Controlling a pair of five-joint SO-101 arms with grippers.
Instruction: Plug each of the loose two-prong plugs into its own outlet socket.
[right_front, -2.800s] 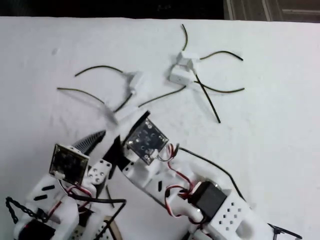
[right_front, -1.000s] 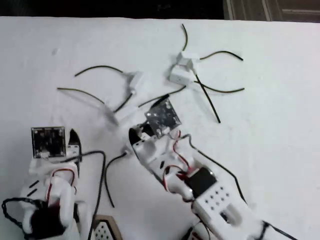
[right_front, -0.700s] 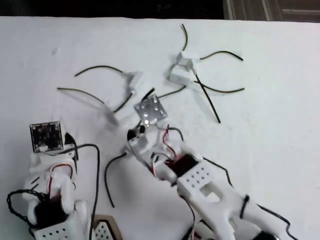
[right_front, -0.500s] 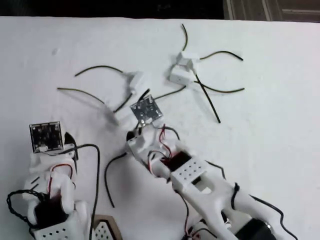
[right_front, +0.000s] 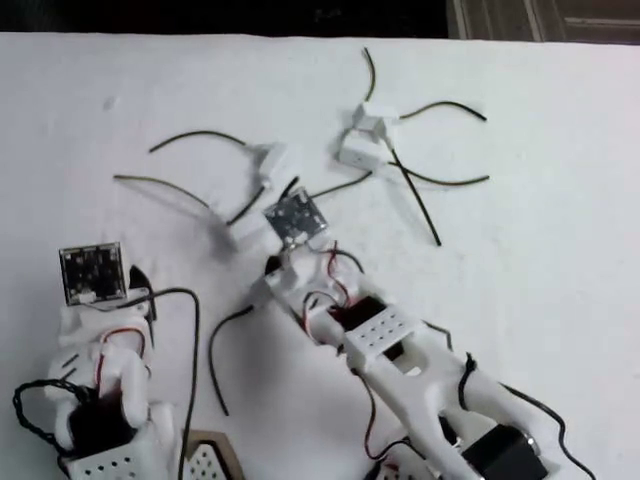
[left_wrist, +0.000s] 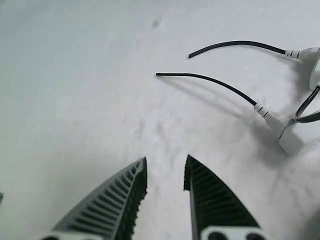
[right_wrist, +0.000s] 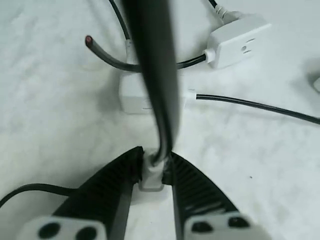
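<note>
My right gripper (right_wrist: 152, 167) is shut on a small white two-prong plug (right_wrist: 151, 176), whose black cable (right_wrist: 150, 75) rises steeply toward the camera. Just beyond it lies a white outlet block (right_wrist: 134, 96), and farther off a white outlet socket (right_wrist: 236, 41) showing two slots. In the high view the right arm (right_front: 380, 340) stretches to the table's middle, near a white plug (right_front: 222, 230) and a white block (right_front: 268, 160). Two more white outlets (right_front: 372, 120) (right_front: 356, 154) lie behind. My left gripper (left_wrist: 165, 167) is open over bare table, back at the front left.
Thin black cables (right_front: 195, 136) fan out across the white table (right_front: 540, 220). A loose cable (right_front: 212, 352) lies between the two arms. In the left wrist view, two cabled white plugs (left_wrist: 274, 121) (left_wrist: 309, 52) lie ahead. A brown-edged object (right_front: 208, 456) sits at the front edge.
The left arm pulled back to the front left and has held still since. The right arm swung forward and left, toward the plugs in the middle.
</note>
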